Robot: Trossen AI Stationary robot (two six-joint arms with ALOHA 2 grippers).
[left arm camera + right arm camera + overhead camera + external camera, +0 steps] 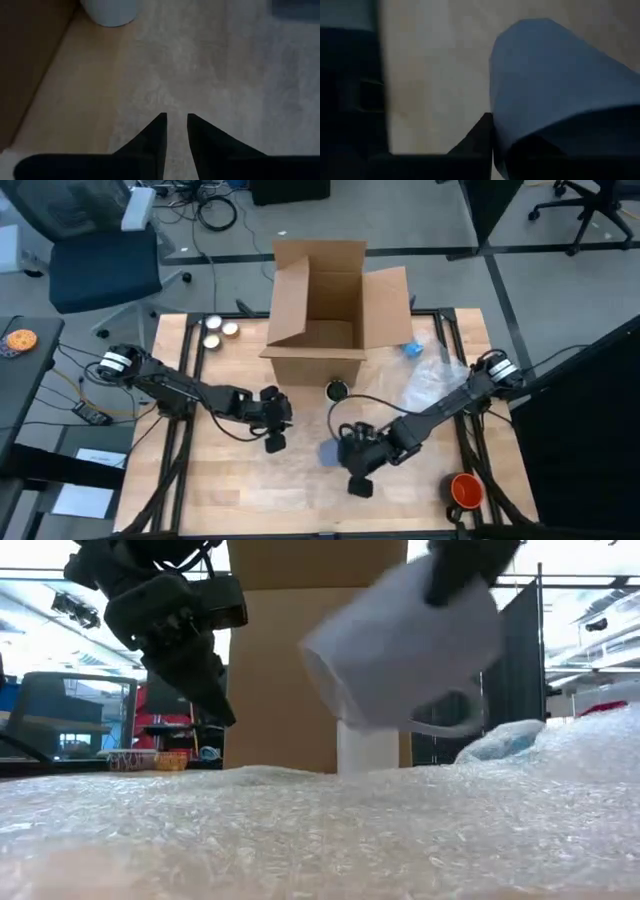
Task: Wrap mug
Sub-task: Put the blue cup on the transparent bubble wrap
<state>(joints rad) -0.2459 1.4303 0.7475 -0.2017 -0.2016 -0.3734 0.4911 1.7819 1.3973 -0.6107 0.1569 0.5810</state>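
Observation:
A pale mug (328,452) hangs tilted above the bubble wrap (320,830), held by my right gripper (350,458), which comes down on it from above (460,565). In the low view the mug's (400,650) mouth faces the left arm's side and its handle (450,725) hangs underneath. My left gripper (274,438) hovers to the mug's left over the wrap, fingers pointing down (215,705) with a narrow gap (175,122) and nothing between them. A small white pot stands upright on its base in front of the box. My right gripper is shut on the mug. One finger (477,132) lies against the mug's outer wall (502,115); the mug hides the other finger. The fingers come from above, slanting from the table's right. The mug is tilted and lifted clear of the wrap.
An open cardboard box (320,310) stands at the table's far middle. More crumpled wrap (430,385) and a blue scrap (413,348) lie to its right. Two tins (218,328) sit at the far left, an orange object (465,490) at the near right.

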